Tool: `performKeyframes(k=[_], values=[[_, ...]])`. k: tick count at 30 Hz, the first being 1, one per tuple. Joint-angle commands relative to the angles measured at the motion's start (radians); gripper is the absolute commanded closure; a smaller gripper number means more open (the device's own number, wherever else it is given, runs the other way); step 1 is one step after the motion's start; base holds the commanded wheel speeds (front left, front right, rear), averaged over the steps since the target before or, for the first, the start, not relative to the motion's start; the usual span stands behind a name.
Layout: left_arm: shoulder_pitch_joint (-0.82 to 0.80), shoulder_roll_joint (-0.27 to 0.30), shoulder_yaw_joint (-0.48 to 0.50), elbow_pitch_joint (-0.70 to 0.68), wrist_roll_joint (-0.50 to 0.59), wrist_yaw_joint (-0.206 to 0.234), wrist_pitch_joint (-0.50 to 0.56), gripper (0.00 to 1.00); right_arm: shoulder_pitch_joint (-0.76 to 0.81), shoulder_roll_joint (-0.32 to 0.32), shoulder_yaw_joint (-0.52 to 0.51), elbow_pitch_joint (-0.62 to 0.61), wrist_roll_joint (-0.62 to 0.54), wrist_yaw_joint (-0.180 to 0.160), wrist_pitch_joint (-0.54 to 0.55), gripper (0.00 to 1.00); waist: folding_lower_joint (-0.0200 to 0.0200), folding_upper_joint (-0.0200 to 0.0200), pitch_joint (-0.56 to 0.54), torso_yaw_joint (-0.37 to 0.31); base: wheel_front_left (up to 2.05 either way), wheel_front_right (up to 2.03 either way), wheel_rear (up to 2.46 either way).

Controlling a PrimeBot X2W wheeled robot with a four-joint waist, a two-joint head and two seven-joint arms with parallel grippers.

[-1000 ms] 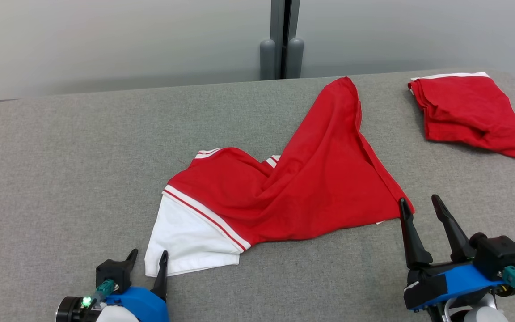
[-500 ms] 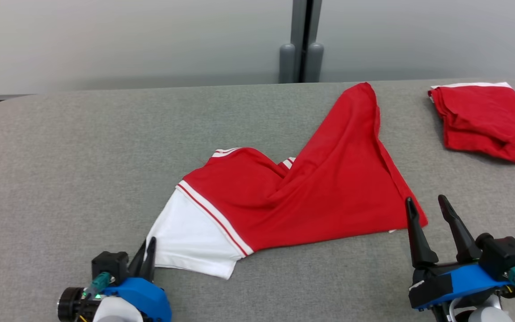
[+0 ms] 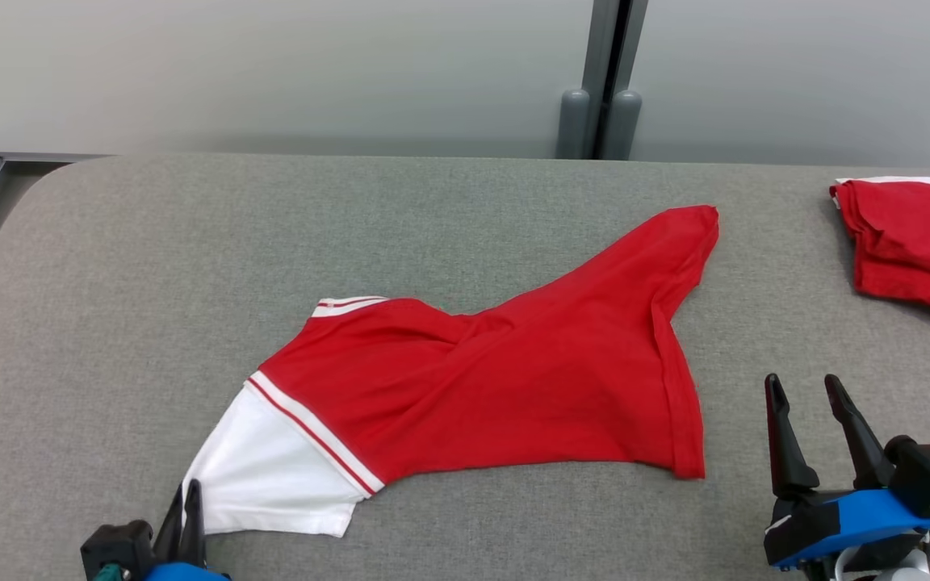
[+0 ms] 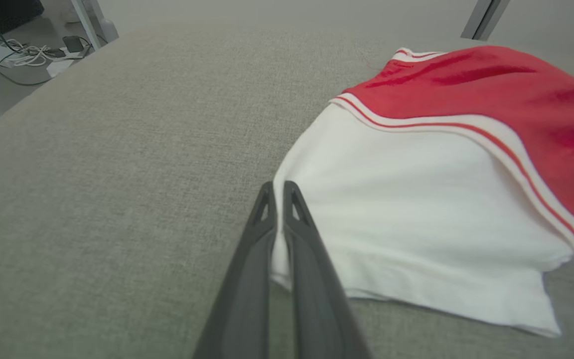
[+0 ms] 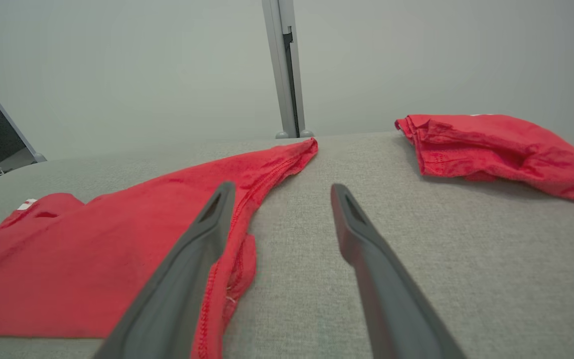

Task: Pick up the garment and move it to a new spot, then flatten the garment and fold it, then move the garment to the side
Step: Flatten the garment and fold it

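Pinched tight in the left gripper (image 4: 277, 185): white corner of the garment (image 3: 513, 379), likely for dragging. Spread wide and empty, right gripper (image 3: 802, 386) beside the red hem, ready to grab. Rest sprawled across the table (image 3: 190, 242). Farther off, folded red cloth (image 3: 909, 234).

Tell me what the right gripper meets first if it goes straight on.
The right gripper probably meets the pale wall behind the table first; the hem of the shirt lies below. Depth is unclear.
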Motion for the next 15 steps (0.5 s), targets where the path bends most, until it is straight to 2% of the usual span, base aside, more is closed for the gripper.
performKeyframes(k=[1, 2, 3, 4, 5, 11, 15], values=[[0.012, -0.002, -0.001, -0.015, -0.002, 0.008, 0.006, 1.00, 0.010, -0.001, -0.004, 0.002, -0.001, 0.000, 0.001, 0.00, 0.0000, -0.0001, 0.002, 0.004, 0.00, 0.00, 0.00], [0.021, -0.006, -0.003, -0.031, -0.003, 0.013, 0.010, 1.00, 0.010, -0.001, -0.006, 0.005, -0.001, 0.000, 0.000, 0.00, 0.0000, -0.0001, 0.002, 0.008, 0.00, 0.00, 0.00], [0.029, -0.009, -0.004, -0.044, -0.006, 0.016, 0.014, 0.80, 0.010, -0.001, -0.005, 0.008, -0.002, 0.000, 0.001, 0.00, 0.0000, -0.0001, 0.002, 0.010, 0.00, 0.00, 0.00], [0.033, -0.006, -0.006, -0.057, -0.005, 0.017, 0.012, 0.27, 0.008, -0.001, -0.004, 0.012, -0.003, 0.000, 0.001, 0.00, 0.0000, -0.0001, 0.002, 0.012, 0.00, 0.00, 0.00], [0.035, -0.007, -0.006, -0.072, -0.002, 0.020, 0.010, 0.00, 0.007, -0.001, -0.003, 0.015, -0.004, 0.000, 0.001, 0.00, 0.0000, -0.0001, 0.002, 0.013, 0.00, 0.00, 0.00], [0.027, -0.020, -0.003, -0.195, 0.019, 0.042, -0.005, 0.00, -0.005, -0.001, 0.013, 0.026, -0.007, 0.000, -0.003, 0.00, 0.0000, -0.0001, -0.012, 0.003, 0.00, 0.00, 0.00], [0.009, -0.035, 0.011, -0.293, 0.035, 0.038, -0.009, 0.00, 0.004, -0.001, 0.030, 0.029, -0.006, 0.000, -0.006, 0.00, 0.0000, -0.0001, -0.018, -0.009, 0.00, 0.00, 0.00]])
